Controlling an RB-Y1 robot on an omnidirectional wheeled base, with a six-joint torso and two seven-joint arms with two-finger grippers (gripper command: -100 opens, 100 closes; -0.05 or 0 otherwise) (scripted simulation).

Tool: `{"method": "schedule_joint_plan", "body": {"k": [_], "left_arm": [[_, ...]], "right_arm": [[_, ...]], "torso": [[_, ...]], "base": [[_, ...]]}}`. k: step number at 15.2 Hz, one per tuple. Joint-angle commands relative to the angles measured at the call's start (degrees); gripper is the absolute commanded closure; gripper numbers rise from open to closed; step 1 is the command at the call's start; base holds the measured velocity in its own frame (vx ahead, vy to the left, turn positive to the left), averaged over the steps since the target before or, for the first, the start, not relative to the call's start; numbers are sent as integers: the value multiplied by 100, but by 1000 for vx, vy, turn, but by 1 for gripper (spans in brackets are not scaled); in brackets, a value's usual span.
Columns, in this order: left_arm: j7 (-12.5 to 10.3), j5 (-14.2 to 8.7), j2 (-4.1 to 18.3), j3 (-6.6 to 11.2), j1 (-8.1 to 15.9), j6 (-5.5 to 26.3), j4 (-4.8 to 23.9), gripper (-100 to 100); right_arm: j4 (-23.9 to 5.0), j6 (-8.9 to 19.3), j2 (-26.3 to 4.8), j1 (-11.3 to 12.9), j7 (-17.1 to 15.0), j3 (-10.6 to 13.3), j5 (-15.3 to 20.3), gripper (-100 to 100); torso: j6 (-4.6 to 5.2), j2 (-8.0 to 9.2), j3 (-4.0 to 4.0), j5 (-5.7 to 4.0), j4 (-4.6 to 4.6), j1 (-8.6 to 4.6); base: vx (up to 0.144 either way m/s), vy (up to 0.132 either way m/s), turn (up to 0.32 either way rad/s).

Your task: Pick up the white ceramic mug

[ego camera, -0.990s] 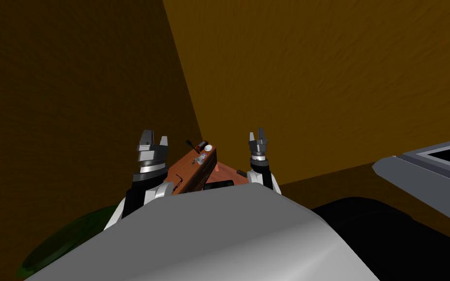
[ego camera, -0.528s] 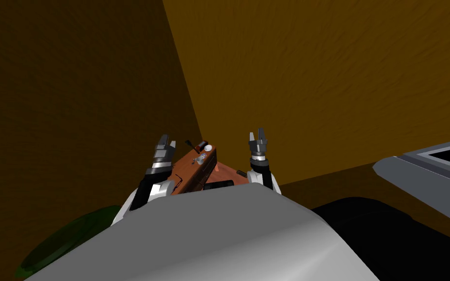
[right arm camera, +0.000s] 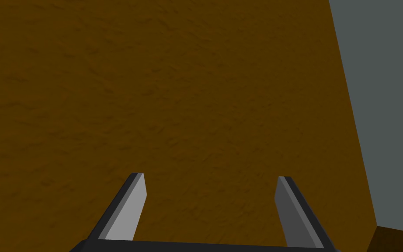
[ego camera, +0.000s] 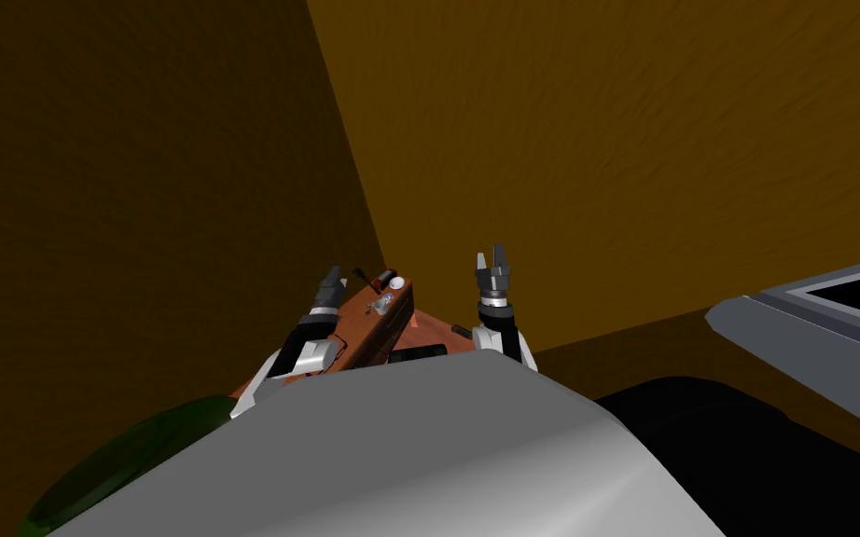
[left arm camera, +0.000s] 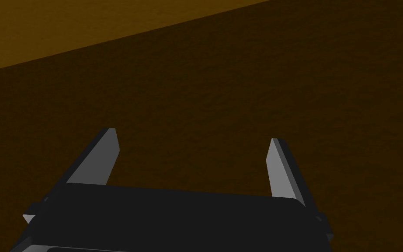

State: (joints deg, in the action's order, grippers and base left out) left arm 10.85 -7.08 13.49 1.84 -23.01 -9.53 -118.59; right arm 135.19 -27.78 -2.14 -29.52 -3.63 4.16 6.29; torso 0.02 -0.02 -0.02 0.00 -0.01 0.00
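The left gripper is released: its two thin light grey fingers stand wide apart and nothing is between them. They point toward a dark brown wall. In the head view this gripper hangs over the left edge of a narrow reddish-brown table, close to the table's far end.

On that far end, near the corner where the two walls meet, stands the small round white mug. It is not touched by any finger. Just beside it, on the side toward the left gripper, lies a short dark red cylinder; I cannot tell if the two are touching. A thin dark stick lies next to the cylinder, between it and the left gripper. A little nearer on the table top is a small grey object, too small to name.

The right gripper is also released, its fingers apart and empty. It is held upright on the right side of the table, well apart from the mug.

A dark green rounded shape lies low on the left, and a grey framed panel on the far right.
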Motion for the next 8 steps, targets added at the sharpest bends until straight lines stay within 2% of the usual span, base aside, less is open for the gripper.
{"method": "schedule_joint_plan", "body": {"k": [1,2,3,4,5,6,7,8], "left_arm": [[73,-76,56,-28,58,243,208,-100],[150,-176,131,-52,171,391,400,-100],[150,-176,131,-52,171,498,450,-100],[232,-277,205,-79,292,632,586,-100],[232,-277,205,-79,292,763,702,-100],[232,-277,205,-79,292,763,702,-100],[319,-380,278,-109,422,938,935,-100],[319,-380,278,-109,422,1019,965,-100]], "right_arm": [[0,0,0,0,0,0,0,0],[0,0,0,0,0,0,0,0],[0,0,0,0,0,0,0,0],[0,0,0,0,0,0,0,0],[0,0,0,0,0,0,0,0],[0,0,0,0,0,0,0,0],[0,0,0,0,0,0,0,0],[0,0,0,0,0,0,0,0]], "torso": [[0,0,0,0,0,0],[-1,1,0,0,0,0],[0,1,0,0,0,-1],[-1,1,1,0,0,-1],[0,1,1,0,0,-1],[-2,2,1,0,0,1],[-2,2,1,0,0,1],[0,1,1,0,0,1]], "base": [[-2,-5,-33],[-3,-6,-43],[-3,-6,-43],[-5,-6,-52],[-4,-6,-53],[-2,-3,-14],[-3,-3,-41],[-4,-2,-55]]}}
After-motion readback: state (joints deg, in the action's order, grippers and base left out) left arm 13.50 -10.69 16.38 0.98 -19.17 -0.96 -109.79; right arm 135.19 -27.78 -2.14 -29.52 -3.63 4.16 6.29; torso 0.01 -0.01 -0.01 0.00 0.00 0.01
